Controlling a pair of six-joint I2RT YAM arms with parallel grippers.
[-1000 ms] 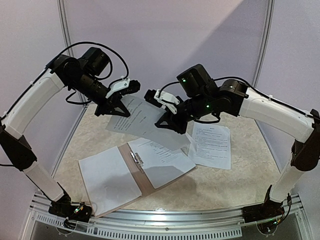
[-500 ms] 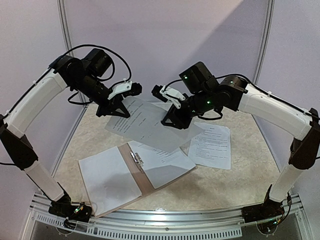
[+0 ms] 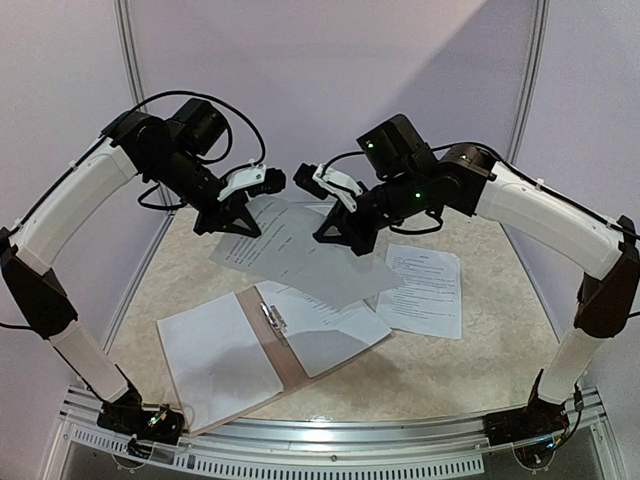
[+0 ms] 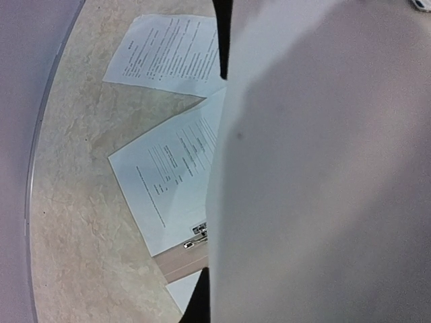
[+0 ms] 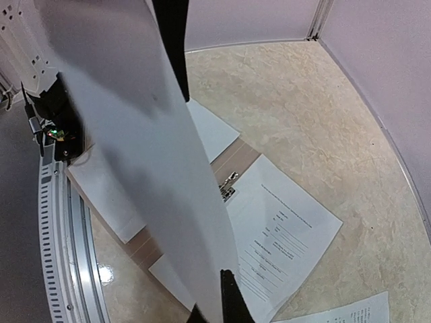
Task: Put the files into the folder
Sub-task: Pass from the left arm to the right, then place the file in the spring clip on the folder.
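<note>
Files (image 3: 300,255): three white sheets with black print are in view, one in the air and two lying flat.
Held sheet (image 4: 323,175): it hangs tilted above the far edge of the open folder, stretched between the two grippers. Its print faces up in the top view, and its blank underside fills much of both wrist views.
Folder (image 3: 281,364): it lies open and flat on the table, near the front edge and left of centre. Its brown spine strip shows between two white leaves.
Folder, right leaf: one printed sheet (image 3: 325,320) lies face up inside, its spine-side edge at the metal clip (image 3: 272,320). I cannot tell whether the clip pins it.
Folder, left leaf: a blank white surface (image 3: 212,362) covers it. I cannot tell whether this is a sheet lying back-up or the folder's lining.
Loose sheet (image 3: 425,290): it lies print up on the table outside the folder, just beside the right leaf's sheet.
Left gripper (image 3: 238,218): its jaws are clamped on the held sheet's far left edge. A black finger (image 4: 225,40) shows against the paper in its wrist view.
Right gripper (image 3: 342,233): its jaws are closed on the held sheet's far right edge. A black finger (image 5: 229,296) presses the paper's lower edge.
Table (image 3: 450,370): the top is beige and marbled.
</note>
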